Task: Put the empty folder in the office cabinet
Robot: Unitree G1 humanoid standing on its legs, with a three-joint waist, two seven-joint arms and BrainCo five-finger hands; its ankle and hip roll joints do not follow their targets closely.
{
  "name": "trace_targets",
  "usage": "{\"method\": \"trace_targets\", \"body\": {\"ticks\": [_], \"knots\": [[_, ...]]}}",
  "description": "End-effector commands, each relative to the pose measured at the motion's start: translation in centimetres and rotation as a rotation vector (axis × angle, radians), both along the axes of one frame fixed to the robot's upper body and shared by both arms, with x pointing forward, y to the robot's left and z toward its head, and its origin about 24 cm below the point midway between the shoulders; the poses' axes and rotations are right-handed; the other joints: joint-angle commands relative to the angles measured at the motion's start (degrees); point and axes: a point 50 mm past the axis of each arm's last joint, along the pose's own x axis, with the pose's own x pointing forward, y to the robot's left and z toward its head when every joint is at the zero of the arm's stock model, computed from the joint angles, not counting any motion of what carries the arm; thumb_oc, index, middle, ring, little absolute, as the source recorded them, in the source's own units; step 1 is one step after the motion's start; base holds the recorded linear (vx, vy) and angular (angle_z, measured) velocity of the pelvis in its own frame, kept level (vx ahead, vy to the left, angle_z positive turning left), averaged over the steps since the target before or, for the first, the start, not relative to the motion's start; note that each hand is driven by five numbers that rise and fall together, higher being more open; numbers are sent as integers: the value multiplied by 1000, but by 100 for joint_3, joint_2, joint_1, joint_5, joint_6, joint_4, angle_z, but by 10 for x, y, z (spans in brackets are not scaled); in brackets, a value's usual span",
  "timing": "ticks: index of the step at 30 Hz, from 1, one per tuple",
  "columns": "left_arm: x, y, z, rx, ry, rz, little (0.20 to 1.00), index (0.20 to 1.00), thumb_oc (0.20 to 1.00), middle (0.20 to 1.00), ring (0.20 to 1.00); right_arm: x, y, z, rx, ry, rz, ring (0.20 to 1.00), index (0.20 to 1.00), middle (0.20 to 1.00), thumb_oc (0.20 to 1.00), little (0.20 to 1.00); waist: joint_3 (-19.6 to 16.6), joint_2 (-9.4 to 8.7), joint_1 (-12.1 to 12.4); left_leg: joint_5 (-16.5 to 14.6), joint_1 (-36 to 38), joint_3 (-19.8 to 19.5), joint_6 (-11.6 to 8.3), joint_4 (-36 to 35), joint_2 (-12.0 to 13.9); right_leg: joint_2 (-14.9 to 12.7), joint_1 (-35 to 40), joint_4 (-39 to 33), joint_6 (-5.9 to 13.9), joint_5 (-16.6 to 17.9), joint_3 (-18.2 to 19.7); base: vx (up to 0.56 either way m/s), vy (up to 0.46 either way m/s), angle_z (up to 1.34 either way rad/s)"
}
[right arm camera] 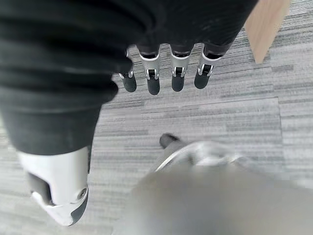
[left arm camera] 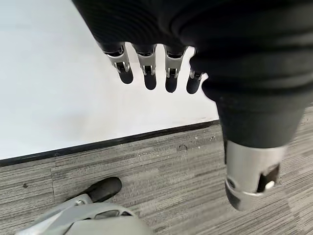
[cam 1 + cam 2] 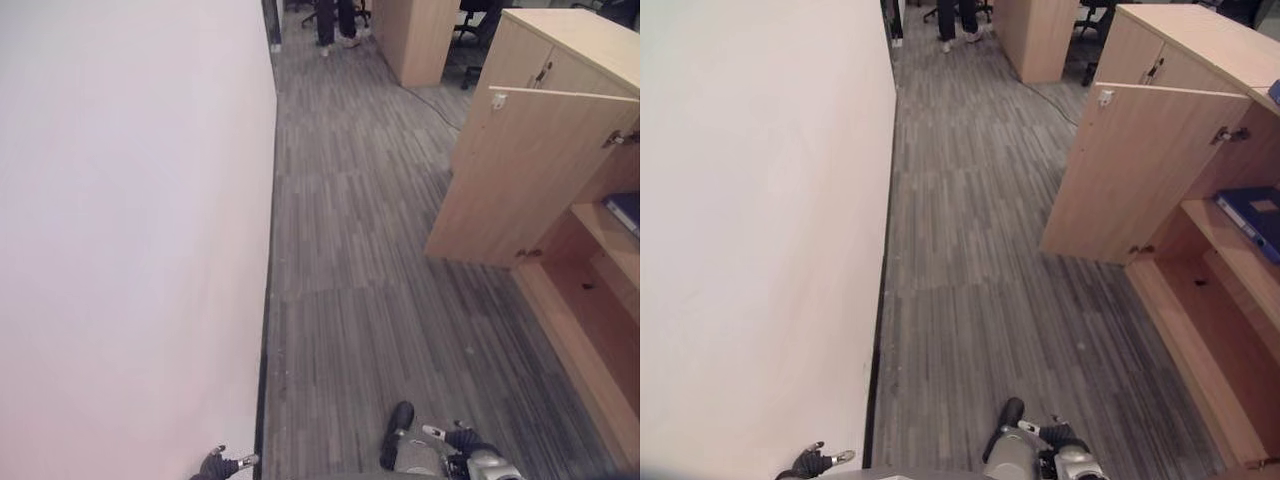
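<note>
A blue folder [image 3: 1252, 215] lies flat on the middle shelf of the open wooden office cabinet [image 3: 1215, 300] at my right. The cabinet's door [image 3: 1130, 170] stands swung out toward the aisle. My left hand [image 2: 146, 68] hangs by the white wall, fingers straight, with nothing in it. My right hand [image 1: 153, 73] hangs over the grey floor on the cabinet's side, fingers straight as well and empty. Both hands are well away from the cabinet.
A white wall [image 3: 130, 240] runs along my whole left side. Grey plank-pattern floor [image 3: 350, 260] stretches ahead between wall and cabinet. Farther off stand another wooden cabinet [image 3: 415, 35], an office chair and a person's legs [image 3: 335, 20].
</note>
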Motion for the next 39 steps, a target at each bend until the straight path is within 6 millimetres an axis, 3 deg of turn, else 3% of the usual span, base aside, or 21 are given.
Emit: {"method": "trace_targets", "body": {"ticks": [1, 6, 9, 10, 11, 13, 14, 16, 20, 22, 24, 27, 33, 37, 39], "knots": [[8, 34, 11, 105, -16, -49, 1000, 1000, 1000, 1000, 1000, -1, -1, -1, 6, 0, -49, 1000, 1000, 1000, 1000, 1000, 99, -237, 161, -329, -314, -398, 151, 264, -292, -357, 634, -856, 367, 353, -86, 191, -151, -10], [-5, 51, 14, 122, 23, -34, 1000, 1000, 1000, 1000, 1000, -9, -11, 0, 1, 13, -78, 1000, 1000, 1000, 1000, 1000, -58, -193, 46, -443, -52, -260, -146, 387, 275, -122, 623, -423, 172, 16, -83, 251, -264, -4], [-7, 55, 15, 121, 21, -27, 1000, 1000, 1000, 1000, 1000, -10, -16, 1, -3, -2, -110, 1000, 1000, 1000, 1000, 1000, -91, -175, -35, -46, -287, -152, -440, 1156, 838, 221, 829, -415, -101, -310, -44, 156, -314, -6], [-7, 55, 15, 121, 21, -26, 1000, 1000, 1000, 1000, 1000, -10, -16, 1, -3, -2, -110, 1000, 1000, 1000, 1000, 1000, -93, -171, -39, -53, -298, -158, -449, 1175, 851, 231, 832, -420, -108, -314, -51, 152, -352, -1], [-4, 60, 17, 125, 4, -14, 1000, 1000, 1000, 1000, 1000, -12, -20, 2, -13, -2, -115, 1000, 1000, 1000, 1000, 1000, -87, -200, -21, 326, -512, -183, -516, 1989, 1128, 533, 1113, -550, -342, -511, -1, 180, -368, -8], [-1, 66, 21, 134, -24, 2, 1000, 1000, 1000, 1000, 1000, -11, -27, 4, -32, -5, -112, 1000, 1000, 1000, 1000, 1000, 11, -253, 63, 993, -862, -369, -450, 3358, 1348, 853, 1457, -631, -679, -770, 170, 264, -459, -48], [2, 66, 22, 137, -34, -5, 1000, 1000, 1000, 1000, 1000, -11, -30, 5, -40, -6, -116, 1000, 1000, 1000, 1000, 1000, 67, -270, 104, 1111, -1092, -503, -386, 3670, 1305, 900, 1534, -647, -744, -836, 263, 192, -280, -94], [0, 63, 21, 133, -32, -13, 1000, 1000, 1000, 1000, 1000, -12, -30, 5, -40, 0, -114, 1000, 1000, 1000, 1000, 1000, 118, -434, 158, 1032, -1665, -571, -165, 3772, 989, 793, 1589, -707, -768, -807, 414, 64, -97, -54], [-8, 62, 18, 120, -18, 20, 1000, 1000, 1000, 1000, 1000, -18, -33, 4, -52, 24, -102, 1000, 1000, 1000, 1000, 1000, 192, -511, 373, 689, -2288, -727, -82, 2758, 548, 760, 1768, -677, -668, -931, 778, 122, -4, -54], [-13, 61, 17, 119, -5, 37, 1000, 1000, 1000, 1000, 1000, -21, -33, 3, -55, 38, -97, 1000, 1000, 1000, 1000, 1000, 212, -437, 495, 898, -2496, -1134, -154, 1714, 220, 817, 1902, -661, -626, -1032, 922, 185, 53, -71], [-21, 58, 14, 112, 24, 38, 1000, 1000, 1000, 1000, 1000, -30, -33, 1, -58, 66, -92, 1000, 1000, 1000, 1000, 1000, 236, -297, 615, 1436, -2876, -1689, -268, 550, -1, 975, 2125, -649, -638, -1203, 1149, 298, 52, -78], [-29, 59, 13, 115, 50, 46, 1000, 1000, 1000, 1000, 1000, -35, -34, 0, -64, 84, -91, 1000, 1000, 1000, 1000, 1000, 292, -242, 687, 1595, -2961, -1981, -345, 72, -128, 1042, 2247, -590, -649, -1324, 1365, 216, 39, -60], [-64, 61, 11, 114, 165, 65, 1000, 1000, 1000, 1000, 1000, -46, -34, -2, -52, 126, -97, 1000, 1000, 1000, 1000, 1000, 176, -109, 942, 1785, -2839, -3180, -367, 66, -444, 1148, 2504, -485, -609, -1578, 2176, 278, 117, -87], [-67, 59, 10, 107, 174, 51, 1000, 1000, 1000, 1000, 1000, -45, -31, -3, -31, 113, -113, 1000, 1000, 1000, 1000, 1000, 120, -165, 929, 1768, -2751, -3063, -272, 312, -523, 964, 2594, -465, -497, -1632, 2322, 219, 171, -102], [-69, 54, 9, 94, 166, 49, 1000, 1000, 1000, 1000, 1000, -31, -19, -4, 9, 63, -111, 1000, 1000, 1000, 1000, 1000, -129, -232, 1032, 1508, -2599, -2681, 20, 316, -618, 547, 2373, -130, -182, -1420, 2441, 392, 387, -29]]}}
